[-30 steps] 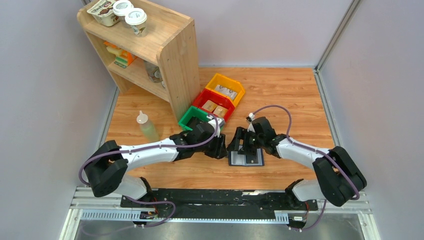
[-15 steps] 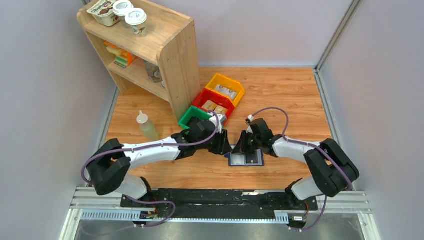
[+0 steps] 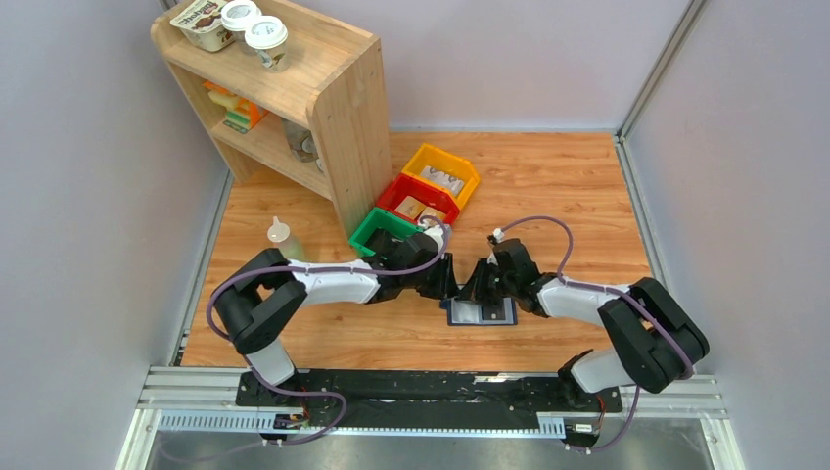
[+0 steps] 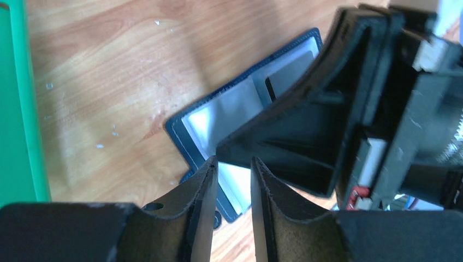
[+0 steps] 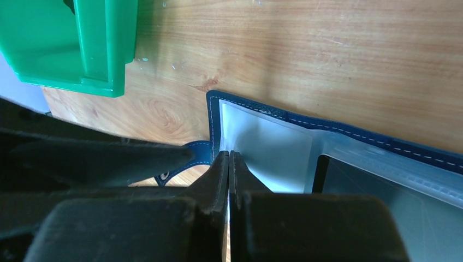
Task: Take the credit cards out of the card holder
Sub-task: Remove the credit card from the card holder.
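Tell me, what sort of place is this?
Most likely a robotics lab test cell: plain grey walls box in a wooden table, two robot arms are bolted to a metal rail at its edge, and a wooden shelf and coloured bins look like staged props.

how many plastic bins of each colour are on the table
yellow bin: 1
red bin: 1
green bin: 1
total: 3
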